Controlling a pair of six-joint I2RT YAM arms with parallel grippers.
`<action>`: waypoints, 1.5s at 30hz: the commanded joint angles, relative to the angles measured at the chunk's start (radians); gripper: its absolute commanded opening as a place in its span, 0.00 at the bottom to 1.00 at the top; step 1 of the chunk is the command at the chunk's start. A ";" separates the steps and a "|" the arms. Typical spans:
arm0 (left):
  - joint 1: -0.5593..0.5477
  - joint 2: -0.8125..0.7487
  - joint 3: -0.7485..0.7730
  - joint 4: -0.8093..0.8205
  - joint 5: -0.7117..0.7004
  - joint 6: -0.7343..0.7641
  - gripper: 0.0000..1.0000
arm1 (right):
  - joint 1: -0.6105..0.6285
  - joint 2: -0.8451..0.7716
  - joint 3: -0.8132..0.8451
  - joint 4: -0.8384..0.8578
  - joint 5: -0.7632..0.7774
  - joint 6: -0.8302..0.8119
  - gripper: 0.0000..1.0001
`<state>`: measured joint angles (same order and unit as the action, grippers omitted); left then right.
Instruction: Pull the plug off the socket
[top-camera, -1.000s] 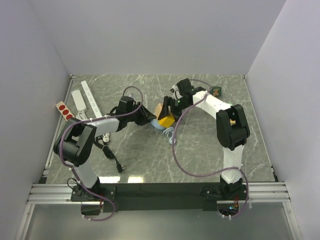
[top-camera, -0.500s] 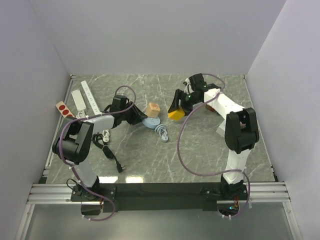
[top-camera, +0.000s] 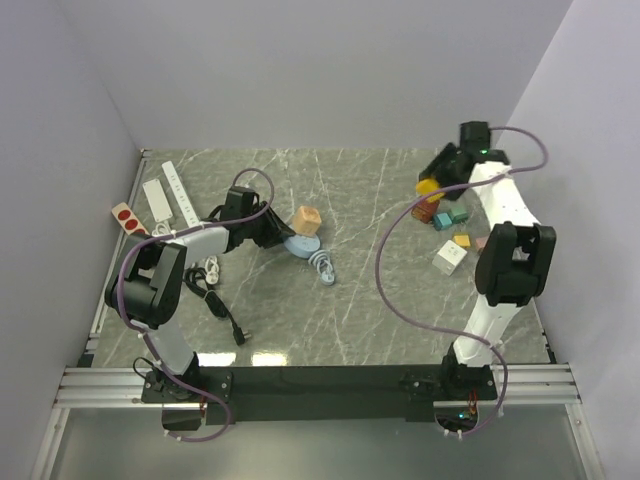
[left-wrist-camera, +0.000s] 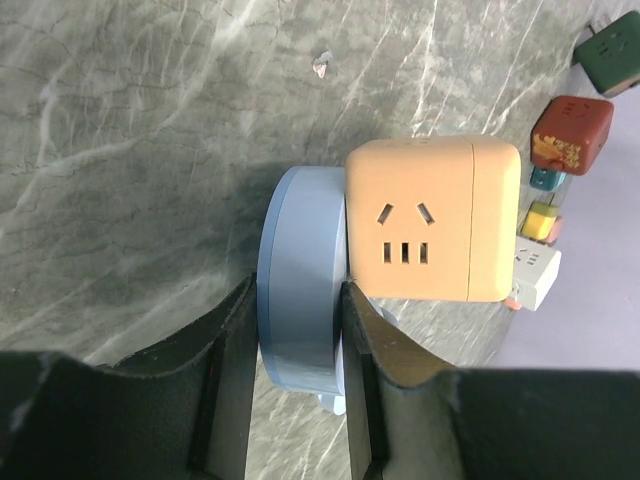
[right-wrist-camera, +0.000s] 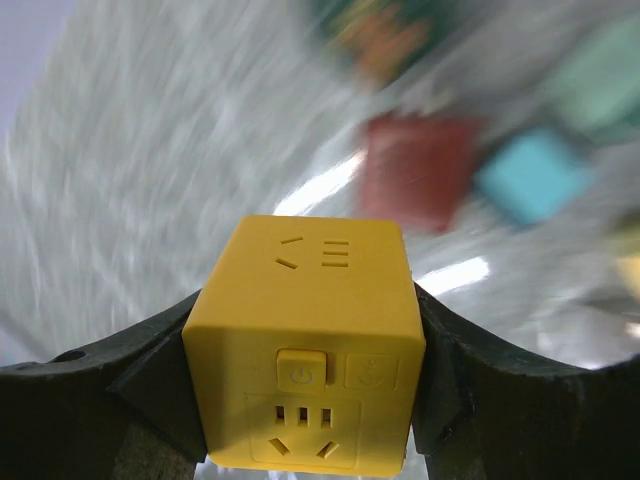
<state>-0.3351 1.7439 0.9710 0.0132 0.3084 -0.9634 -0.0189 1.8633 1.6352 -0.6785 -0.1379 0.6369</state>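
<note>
A pale blue round plug (top-camera: 300, 246) lies on the marble table with its coiled blue cord (top-camera: 325, 266) beside it. My left gripper (top-camera: 274, 236) is shut on the plug; in the left wrist view its fingers (left-wrist-camera: 232, 340) press both flat sides of the plug (left-wrist-camera: 300, 280). An orange cube socket (left-wrist-camera: 432, 220) stands right against the plug and also shows from above (top-camera: 307, 220). My right gripper (top-camera: 434, 180) is shut on a yellow cube socket (right-wrist-camera: 310, 340), held above the table at the back right, apart from the plug. The yellow socket also shows from above (top-camera: 427, 187).
Several coloured cube sockets (top-camera: 452, 217) and a white one (top-camera: 449, 257) lie at the right, under the right gripper. White power strips (top-camera: 165, 195), a red-buttoned strip (top-camera: 127, 218) and a black cable (top-camera: 215, 298) lie at the left.
My right gripper has carried the yellow socket from the middle, off the blue plug, to the back right. My left gripper stays shut on the plug, shifted slightly left.
</note>
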 joint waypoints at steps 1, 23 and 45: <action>-0.002 -0.017 0.018 -0.093 -0.005 0.084 0.00 | -0.084 -0.013 0.116 -0.041 0.190 0.069 0.00; -0.008 0.003 0.064 -0.153 0.070 0.143 0.00 | -0.222 0.349 0.328 0.100 0.218 0.173 0.00; -0.025 0.022 0.077 -0.160 0.087 0.152 0.00 | -0.211 0.436 0.451 -0.041 0.182 0.156 0.73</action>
<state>-0.3485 1.7470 1.0206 -0.1009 0.3958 -0.8520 -0.2337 2.3772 2.0823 -0.7204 0.0433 0.7944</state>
